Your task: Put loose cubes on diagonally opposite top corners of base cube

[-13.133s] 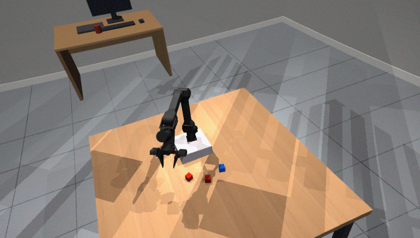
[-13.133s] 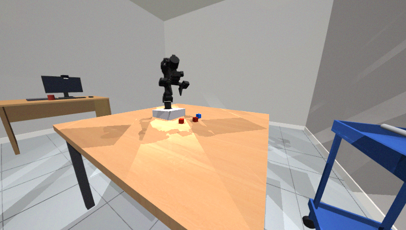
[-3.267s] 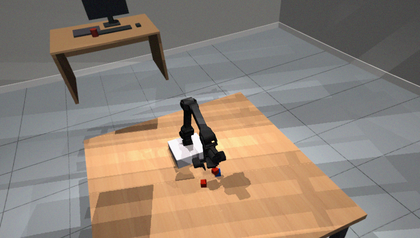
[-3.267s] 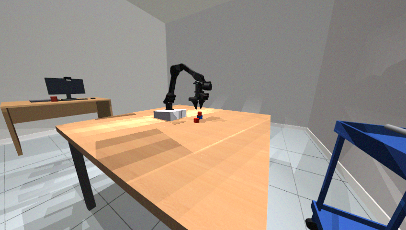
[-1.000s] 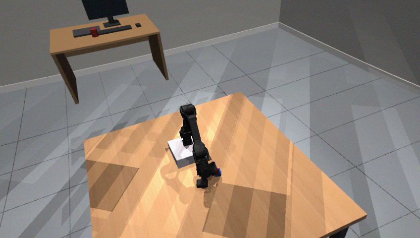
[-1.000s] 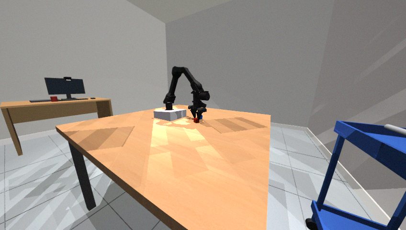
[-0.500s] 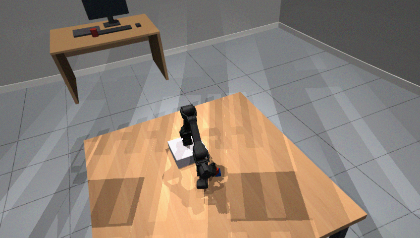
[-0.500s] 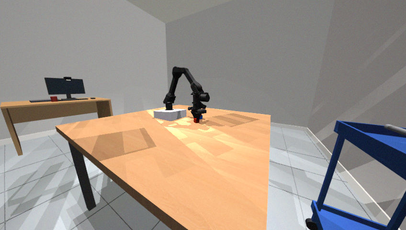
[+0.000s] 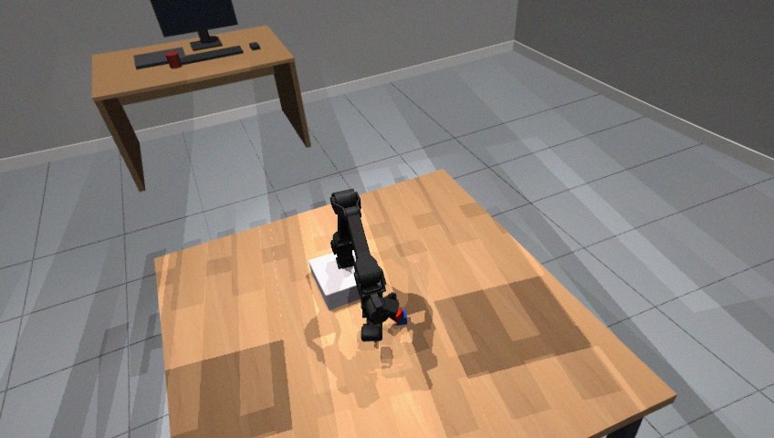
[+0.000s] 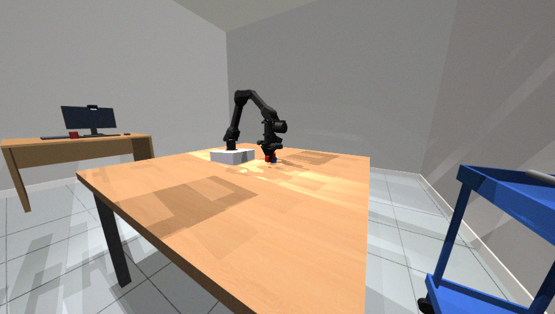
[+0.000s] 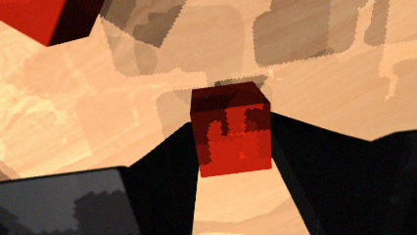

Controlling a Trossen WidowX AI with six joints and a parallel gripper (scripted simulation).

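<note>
Near the middle of the wooden table [image 9: 488, 380], slightly toward its far edge, the black arm [image 9: 355, 244] rises from a white mounting block [image 9: 333, 282] and bends down so that the gripper [image 9: 380, 325] sits low over the wood. The wrist view shows the two dark fingers pinching a small red cube [image 11: 230, 129] on its left and right faces, the cube held square between them with bare wood visible below and beyond it. Whether the cube rests on the tabletop or is lifted just clear of it cannot be told. From the exterior view this red cube [image 10: 268, 158] appears directly under the gripper [image 10: 269, 153].

A second red cube [image 11: 41, 17] occupies the upper left corner of the wrist view, well apart from the held cube. In the top view red and blue surfaces [image 9: 401, 316] show just beside the gripper on the side nearer the right edge; the arm covers most of them, so their full shape cannot be told. Patchy shadows lie across the wood around the gripper.

No container stands on the table. Off the table, a blue cart [image 10: 506, 233] stands beside the near right corner; its shelves are only partly in frame. A second desk [image 9: 190, 70] by the wall carries a monitor [image 9: 193, 15], keyboard [image 9: 187, 56] and a red cup [image 9: 173, 59].
</note>
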